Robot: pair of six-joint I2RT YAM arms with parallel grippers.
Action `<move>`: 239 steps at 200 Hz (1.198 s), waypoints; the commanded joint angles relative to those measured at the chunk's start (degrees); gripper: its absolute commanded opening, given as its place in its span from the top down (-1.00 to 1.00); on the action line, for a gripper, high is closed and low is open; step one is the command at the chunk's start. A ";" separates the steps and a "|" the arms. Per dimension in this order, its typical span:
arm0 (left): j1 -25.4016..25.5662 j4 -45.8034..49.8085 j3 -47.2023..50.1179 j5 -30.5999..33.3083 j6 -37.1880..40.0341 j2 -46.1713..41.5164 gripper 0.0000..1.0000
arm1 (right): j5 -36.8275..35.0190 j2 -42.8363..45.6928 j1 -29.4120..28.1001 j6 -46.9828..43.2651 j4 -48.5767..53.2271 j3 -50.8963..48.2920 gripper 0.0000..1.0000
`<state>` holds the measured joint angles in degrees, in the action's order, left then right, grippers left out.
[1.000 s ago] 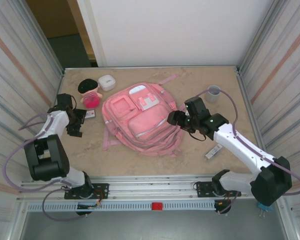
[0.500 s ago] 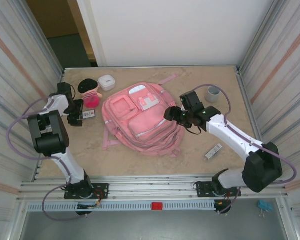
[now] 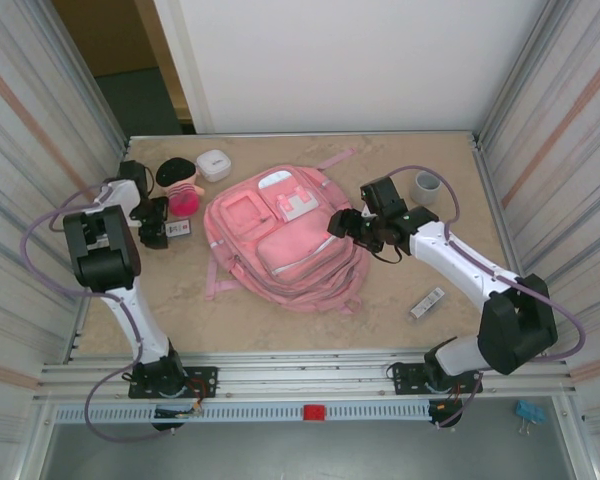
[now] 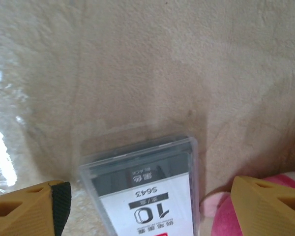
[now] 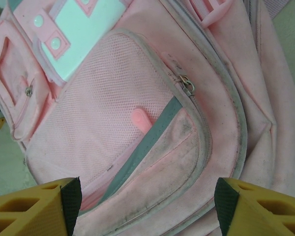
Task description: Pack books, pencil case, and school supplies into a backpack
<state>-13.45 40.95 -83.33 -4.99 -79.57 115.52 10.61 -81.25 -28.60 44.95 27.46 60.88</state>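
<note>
— While the left gripper is held low over the table, what is seen between its fingers?
— A small clear box with a printed label is seen lying flat, squarely between the two yellow fingertips. Its long axis runs away from the wrist, so its long sides are faced by the jaws. These are spread wide. Nothing is gripped, and neither fingertip is seen touching the box.
— What is found beside it?
— A pink doll is found just beside one long edge of the box, close to the fingertip on that side. Care is judged to be called for there when the jaws are closed.
— How is that arm posed?
— It is folded back on itself along the table's left edge, with the wrist turned toward the backpack.
— And the school supplies named in the task?
— A slim white stick is seen on the bare table, near the backpack's near right corner, its long axis set diagonally. It is nearer to the right arm, beside the forearm and behind the right gripper.
— How is the right gripper held?
— It is hung over the backpack's front pocket, jaws wide apart and empty. The backpack is laid flat, front up, mid-table. The pocket zip appears closed, so an opening is judged to be needed before anything is packed.
</note>
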 commanded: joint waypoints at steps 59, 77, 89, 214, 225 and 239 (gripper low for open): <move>0.01 3.22 0.36 -1.12 -2.33 1.92 -0.30 | 0.81 -0.91 1.00 -1.13 0.60 1.78 -0.46; 0.01 3.20 2.09 -1.36 -2.87 -0.22 -0.21 | 0.66 -0.70 1.00 -0.94 0.59 1.67 -0.46; 0.01 2.95 3.22 -2.19 -2.92 -1.76 -0.18 | 0.77 -0.56 0.94 -0.93 0.57 1.69 -0.46; -0.26 -2.95 23.33 -8.99 -3.76 -26.85 -0.35 | 2.49 4.48 -5.35 2.30 -6.72 -0.61 -0.46; -0.09 -2.98 22.36 -9.61 -3.33 -25.47 -0.42 | 1.82 4.52 -5.94 2.14 -6.46 -0.22 -0.46; 0.18 -3.24 21.05 -9.55 -3.46 -23.65 -0.48 | 0.85 4.69 -6.46 1.99 -6.22 0.15 -0.46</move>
<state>-13.34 38.30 -61.01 -13.04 -83.31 89.32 12.67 -77.62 -34.26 46.06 21.41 59.99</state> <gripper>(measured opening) 0.725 0.732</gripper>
